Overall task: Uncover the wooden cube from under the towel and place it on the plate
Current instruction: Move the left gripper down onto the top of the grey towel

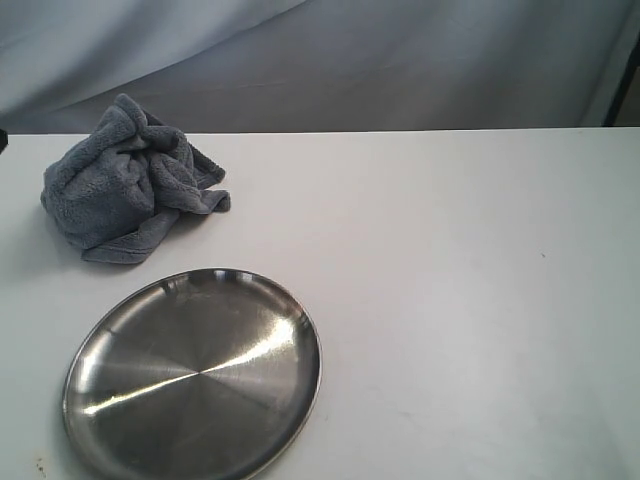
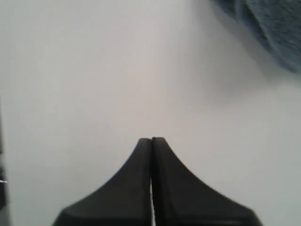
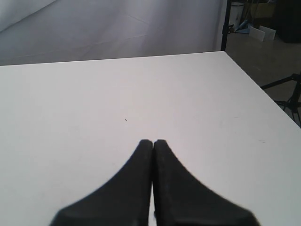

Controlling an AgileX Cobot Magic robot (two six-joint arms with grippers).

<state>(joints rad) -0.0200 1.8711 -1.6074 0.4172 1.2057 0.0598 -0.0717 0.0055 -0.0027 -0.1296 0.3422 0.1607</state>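
On white desk (image 1: 450,300), bunched fluffy grey-blue towel (image 1: 130,185) near round shiny steel plate (image 1: 195,370); left claw (image 2: 152,140) and right claw (image 3: 153,141) closed, empty.

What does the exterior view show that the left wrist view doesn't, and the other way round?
Only the exterior view shows the shiny plate, lying bare nearer the camera than the towel, the towel's whole bunched heap, and the grey backdrop behind the white table. Only the left wrist view shows the left gripper, its black jaws shut together with nothing between them. Both show the white table and the towel, though the left wrist view catches just a blurred edge of it.
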